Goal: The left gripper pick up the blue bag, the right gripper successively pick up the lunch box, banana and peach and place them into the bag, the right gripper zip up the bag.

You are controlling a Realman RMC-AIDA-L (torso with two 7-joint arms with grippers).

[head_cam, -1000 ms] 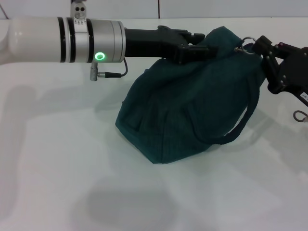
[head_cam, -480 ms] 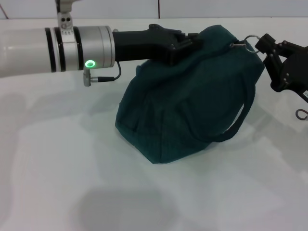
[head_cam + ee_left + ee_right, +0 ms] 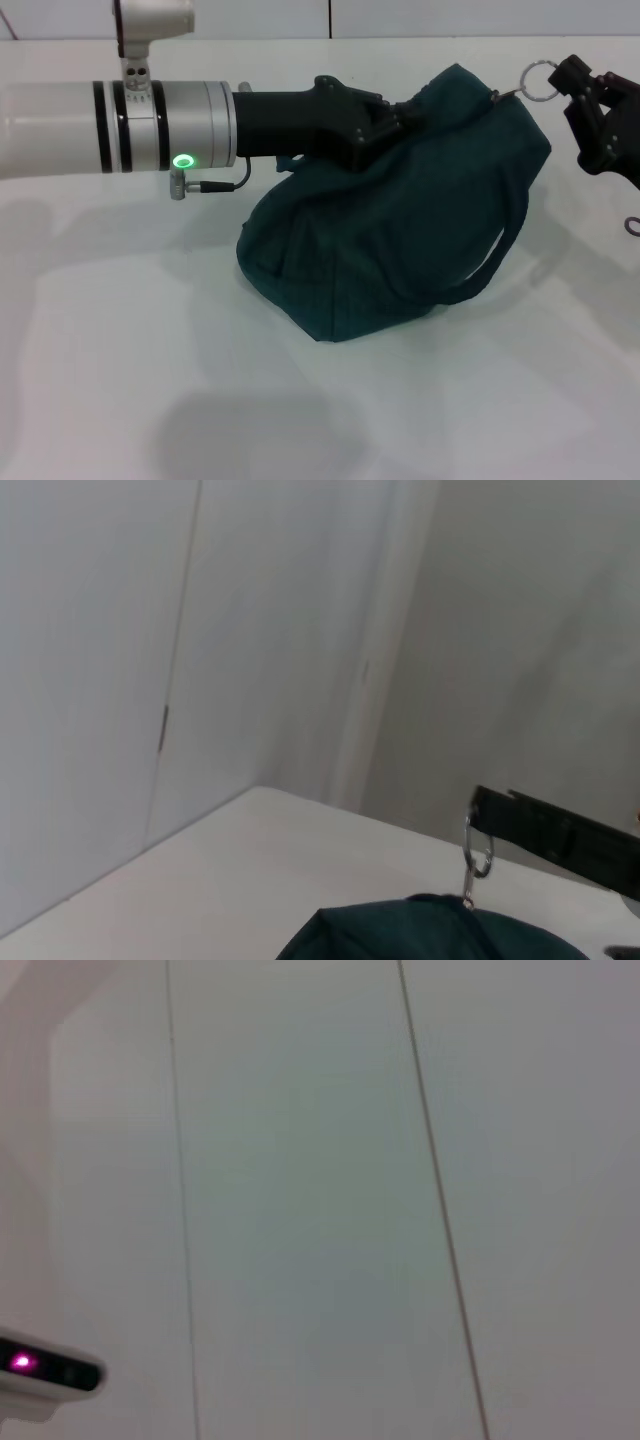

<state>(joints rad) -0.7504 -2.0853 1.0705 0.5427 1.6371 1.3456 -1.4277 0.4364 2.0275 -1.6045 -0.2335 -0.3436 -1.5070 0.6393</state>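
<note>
Blue bag [image 3: 400,220] sits in the centre of your head view, slumped on the white table [image 3: 120,380], its top closed and one flat fabric handle [image 3: 500,250] looping down its right side. Your left gripper [image 3: 395,115] reaches in from the left edge on its silver wrist, green light lit, and its fingers are clamped on the fabric at the bag's upper left edge. At the upper right of the frame, your right gripper [image 3: 575,80] has its fingertips at the metal ring pull [image 3: 538,80] of the zipper, which stands out from the bag's top right corner; you cannot tell whether the fingers are pinching the ring. The left wrist view shows the ring [image 3: 478,852] hanging above the bag's top [image 3: 430,930].
</note>
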